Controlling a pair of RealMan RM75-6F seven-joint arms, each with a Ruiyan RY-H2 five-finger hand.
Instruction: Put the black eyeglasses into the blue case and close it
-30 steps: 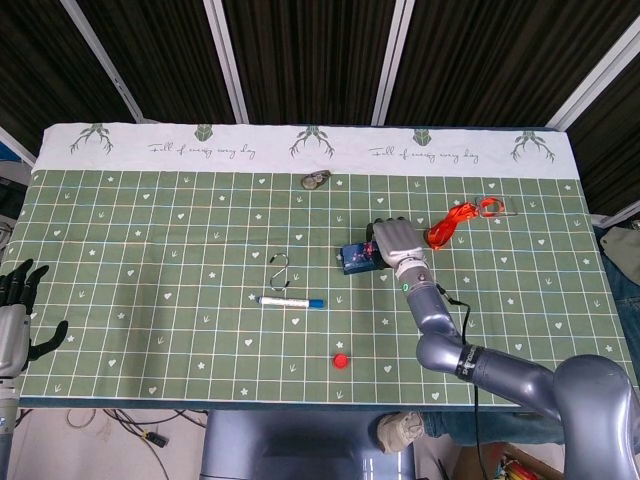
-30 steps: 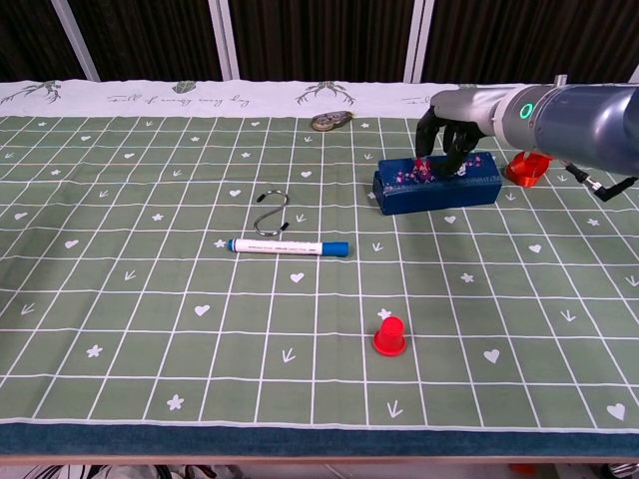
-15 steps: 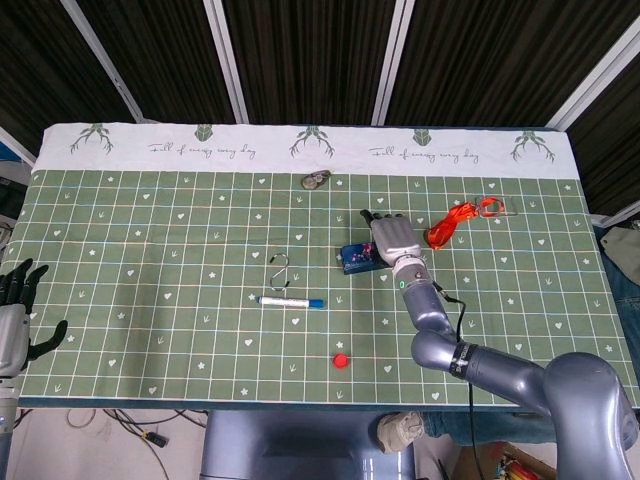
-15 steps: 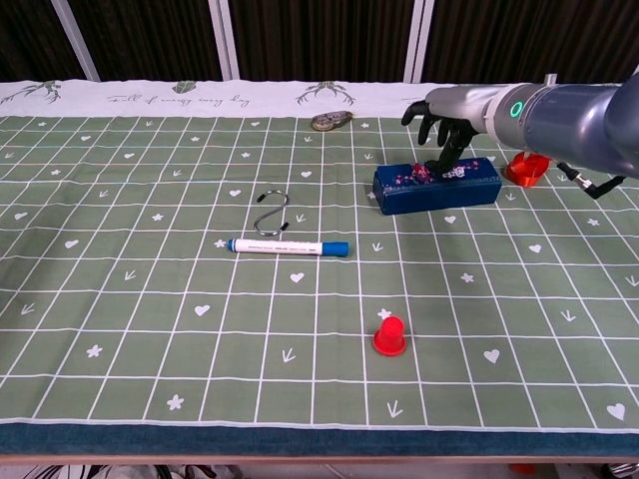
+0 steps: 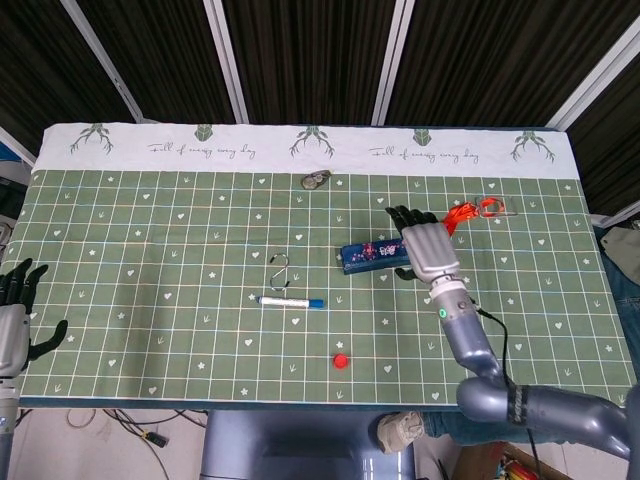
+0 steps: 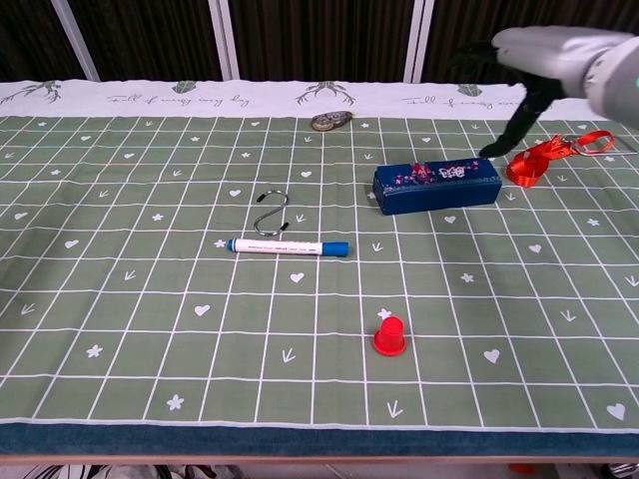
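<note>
One small red plastic cone (image 6: 388,336) nearest the front edge of the green gridded tablecloth (image 6: 150,299); behind it, to the left, a white marker pen with a blue cap (image 6: 288,246) lying flat, with a silver S-shaped metal hook (image 6: 272,213) just beyond; further back and to the right, the long blue eyeglass case with a floral lid (image 6: 437,186), shut and lying on its side-on length, nothing touching it; black eyeglasses nowhere to be seen, so whether inside the case cannot be told; right hand (image 5: 428,248) raised just beside the case's right end, empty, fingers spread wide with dark fingertips (image 6: 493,151) pointing forward, only the thumb pointing down toward the cloth; near that hand, an orange-red ribbon lanyard (image 6: 554,152) in a loose heap; at the far side, close to the white printed border, a small grey metal object (image 6: 329,121); left hand (image 5: 17,310) off the table's near-left corner, empty, fingers apart and pointing forward.
</note>
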